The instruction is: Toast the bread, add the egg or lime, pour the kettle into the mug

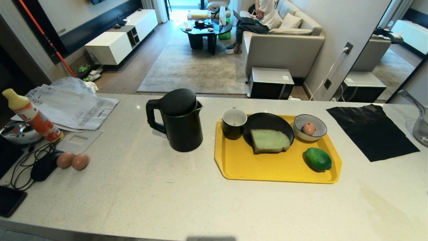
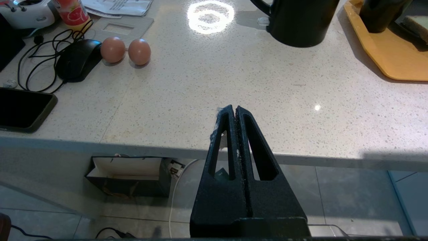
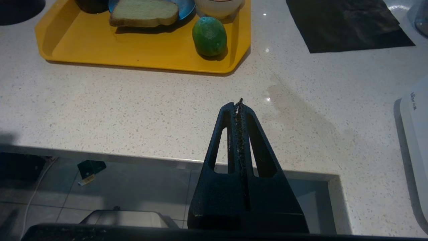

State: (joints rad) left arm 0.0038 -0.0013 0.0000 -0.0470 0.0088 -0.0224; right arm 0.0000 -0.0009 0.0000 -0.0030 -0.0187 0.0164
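Observation:
On a yellow tray (image 1: pixel 254 165) sit the black mug (image 1: pixel 234 123), the pale green bread (image 1: pixel 269 140) on a black plate (image 1: pixel 267 122), an egg (image 1: pixel 308 128) in a striped bowl (image 1: pixel 317 125), and the lime (image 1: pixel 318 159). The black kettle (image 1: pixel 179 120) stands left of the tray. No arm shows in the head view. My left gripper (image 2: pixel 235 108) is shut and empty over the counter's near edge, well short of the kettle (image 2: pixel 297 20). My right gripper (image 3: pixel 239 104) is shut and empty too, short of the tray (image 3: pixel 133 50), the lime (image 3: pixel 209 36) and the bread (image 3: pixel 143 12).
Two loose eggs (image 1: pixel 73 160) lie at the left by a black mouse (image 1: pixel 45 165), cables, a phone (image 1: pixel 10 200), a bottle (image 1: pixel 31 115) and papers (image 1: pixel 77 105). A black cloth (image 1: pixel 371 130) lies at the right. A white appliance (image 3: pixel 416 140) edges the counter's right. A person sits on the sofa behind.

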